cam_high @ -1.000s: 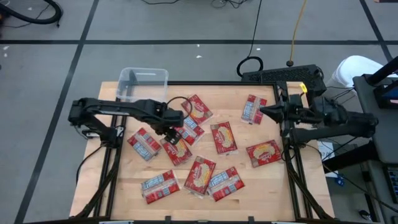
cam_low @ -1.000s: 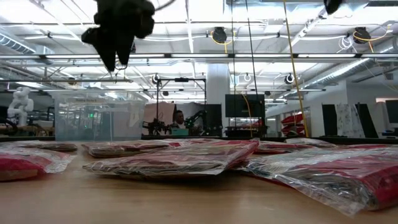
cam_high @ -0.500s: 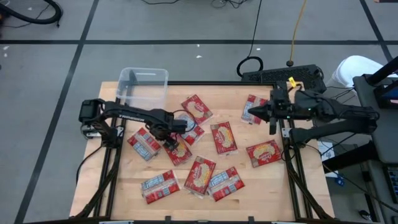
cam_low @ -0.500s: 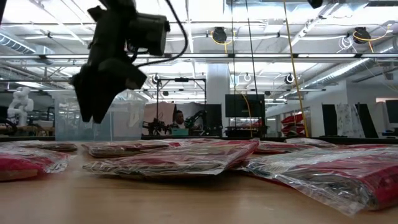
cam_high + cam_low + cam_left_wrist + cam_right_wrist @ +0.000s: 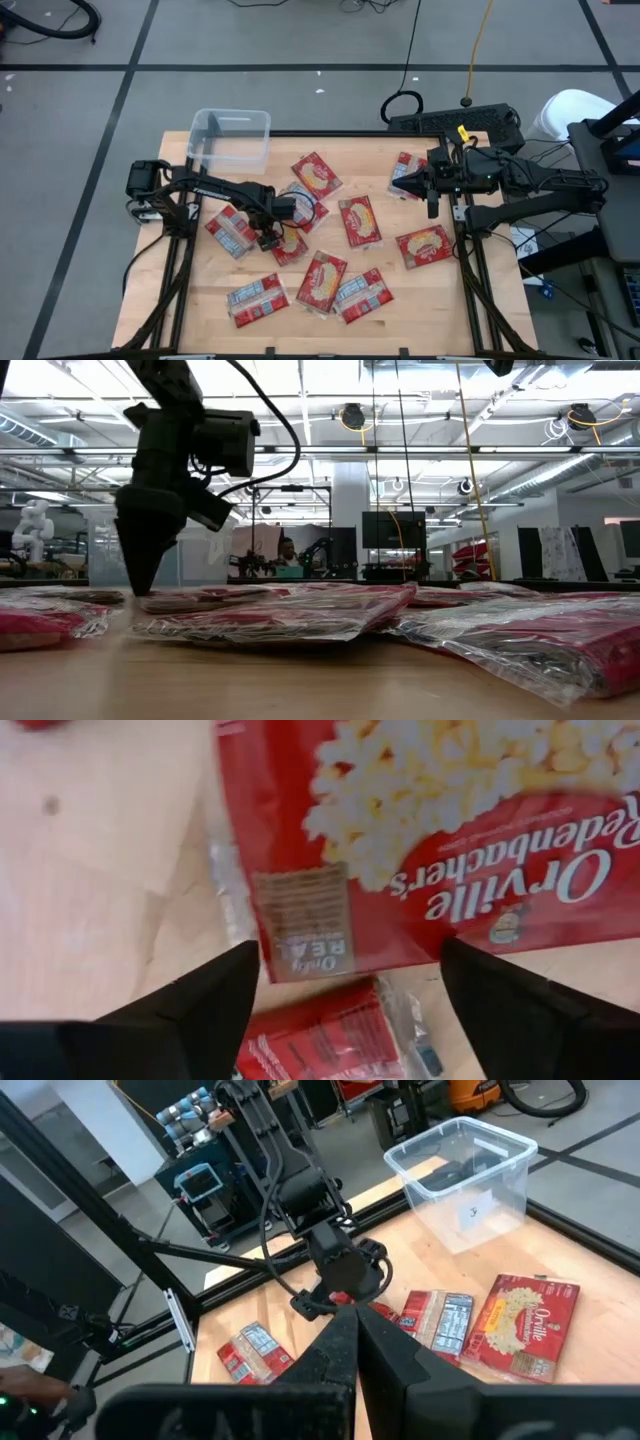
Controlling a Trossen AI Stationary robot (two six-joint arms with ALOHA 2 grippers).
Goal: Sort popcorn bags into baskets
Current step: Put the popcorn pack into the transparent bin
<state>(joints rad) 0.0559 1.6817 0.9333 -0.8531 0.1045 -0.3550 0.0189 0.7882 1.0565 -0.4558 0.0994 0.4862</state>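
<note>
Several red popcorn bags (image 5: 358,221) lie flat and scattered on the wooden table, some with the silvery-blue face up. The clear basket (image 5: 230,139) stands at the far left corner, also visible as the basket (image 5: 465,1165) in the right wrist view. My left gripper (image 5: 268,238) points down, open, low over the end of one bag (image 5: 450,820); its fingers straddle that bag's near corner. My right gripper (image 5: 400,184) is shut and hovers high above a bag (image 5: 408,172) at the table's far right side. My left gripper (image 5: 350,955) comes from above, pointing down, open, one finger (image 5: 215,990) at the bag's corner (image 5: 300,935) and the other over its edge. The bag lies flat on the table. Whether the fingertips touch the bag, I cannot tell.
A second bag (image 5: 320,1030) lies just beside the left fingers. Black frame rails (image 5: 465,260) run along the table's sides. A black device (image 5: 455,122) sits past the far edge. A person (image 5: 287,550) sits far off in the room behind.
My left gripper has come down from high above the table to bag level, moving a little toward the near and left edges. My right gripper has shifted slightly toward the table's left. The bags have stayed where they were.
</note>
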